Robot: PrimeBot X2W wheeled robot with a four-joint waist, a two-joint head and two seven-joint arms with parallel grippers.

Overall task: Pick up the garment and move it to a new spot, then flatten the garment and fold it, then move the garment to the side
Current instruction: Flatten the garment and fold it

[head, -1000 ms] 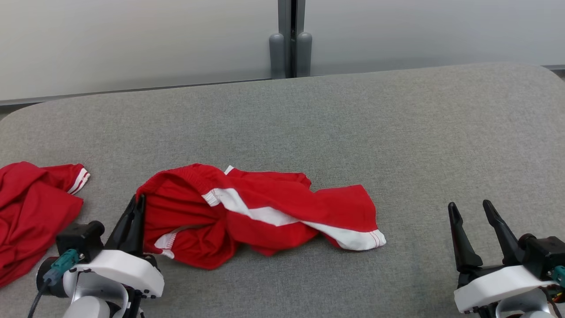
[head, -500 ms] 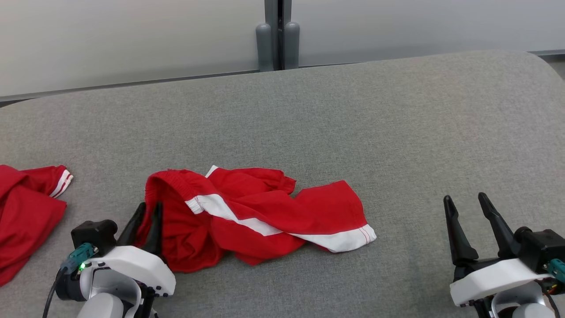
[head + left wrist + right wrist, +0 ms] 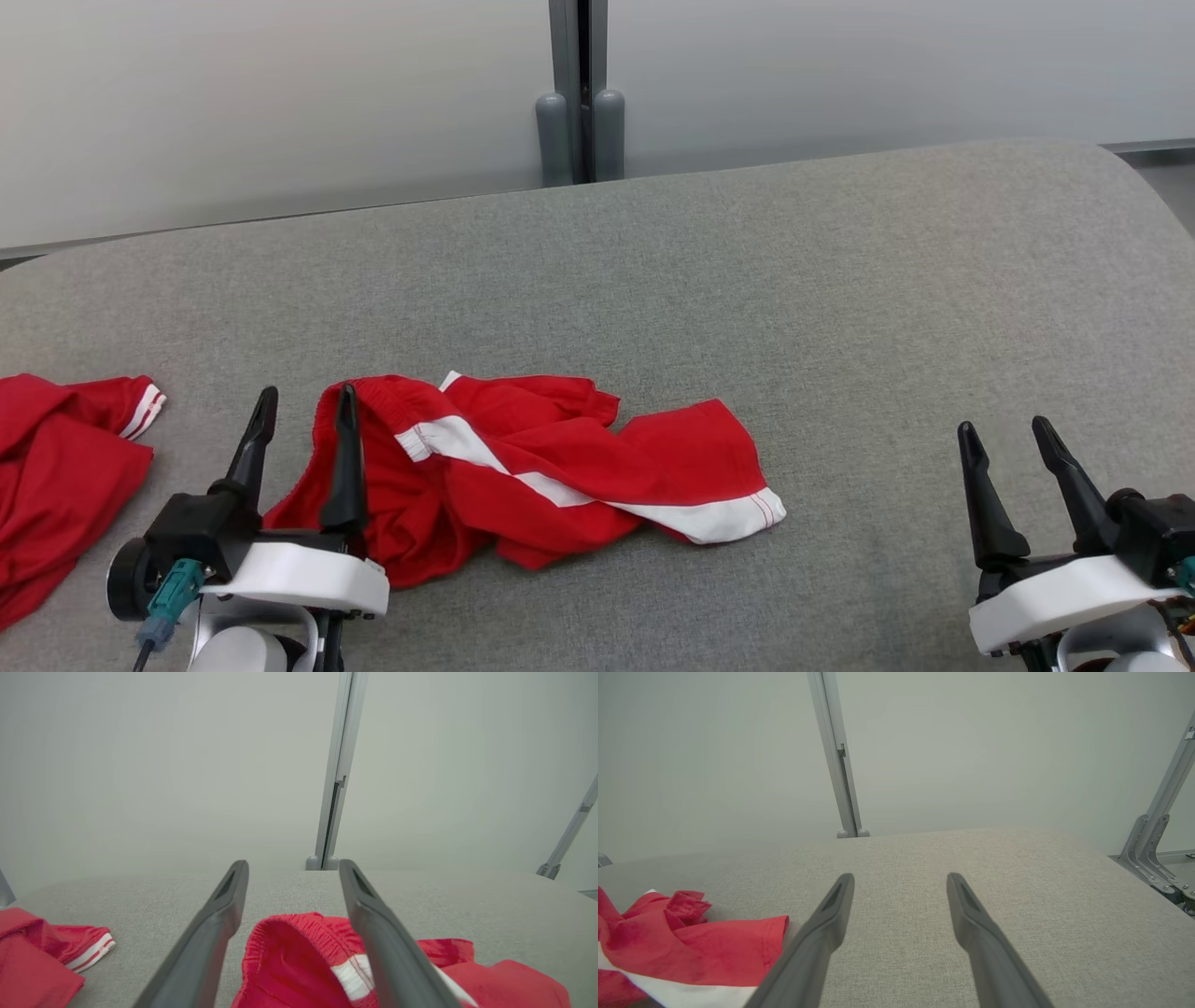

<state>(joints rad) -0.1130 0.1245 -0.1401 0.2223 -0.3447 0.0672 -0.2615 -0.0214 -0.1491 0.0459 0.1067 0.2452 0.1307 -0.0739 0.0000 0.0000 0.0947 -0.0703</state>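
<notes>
Red shorts lie crumpled on grey worktop. Jaws of left gripper open, empty, held above the table, clear of shorts. Jaws of right gripper open, empty, well apart from shorts.

Grey fabric-covered bench with rounded far corners, set against 2 pale matte wall panels. A grey vertical post with 2 rounded feet divides the panels at the bench's far edge. Metal bracing stands beyond its right edge. Light even, diffuse.
</notes>
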